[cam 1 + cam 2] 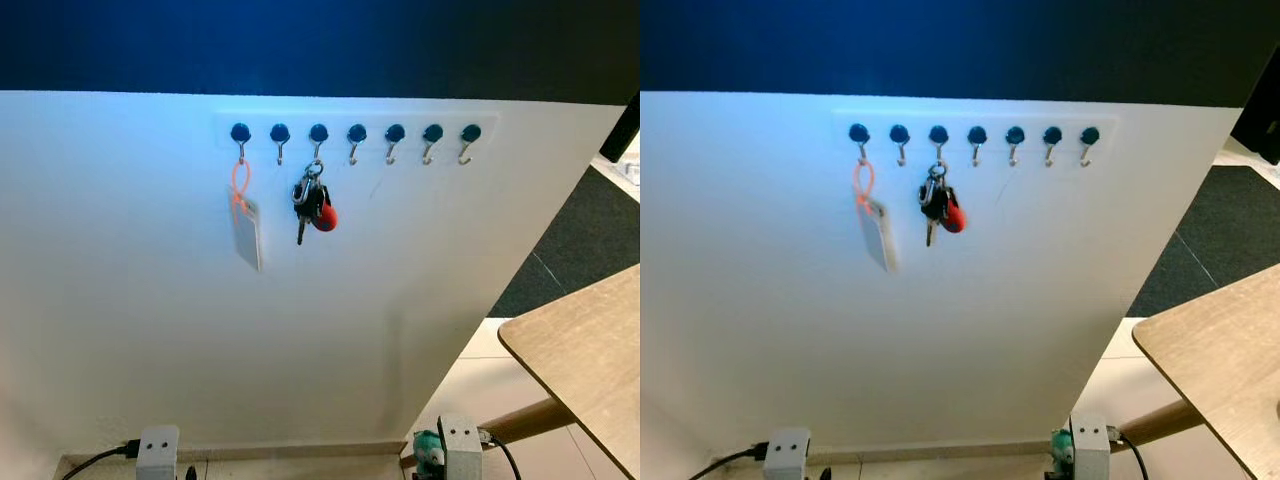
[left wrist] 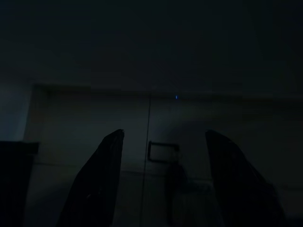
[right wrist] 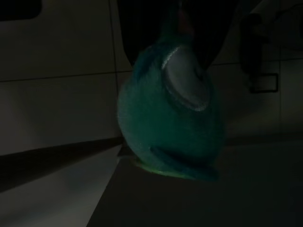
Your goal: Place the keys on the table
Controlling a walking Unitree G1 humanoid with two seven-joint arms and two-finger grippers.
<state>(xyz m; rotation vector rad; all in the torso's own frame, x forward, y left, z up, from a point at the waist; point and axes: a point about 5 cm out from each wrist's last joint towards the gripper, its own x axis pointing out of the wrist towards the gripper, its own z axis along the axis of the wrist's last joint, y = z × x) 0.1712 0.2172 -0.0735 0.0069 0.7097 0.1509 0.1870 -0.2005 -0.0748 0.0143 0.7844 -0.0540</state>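
White wall rose ahead, a wooden desk at the right over pale tiled floor. Seven hooks ran in one row; the keys hung on the third, a tag on the first. The left gripper hung wide. The right gripper's spread could not be told; a teal plush sat before it.

Head views bright, bluish above; wrist views very dark.
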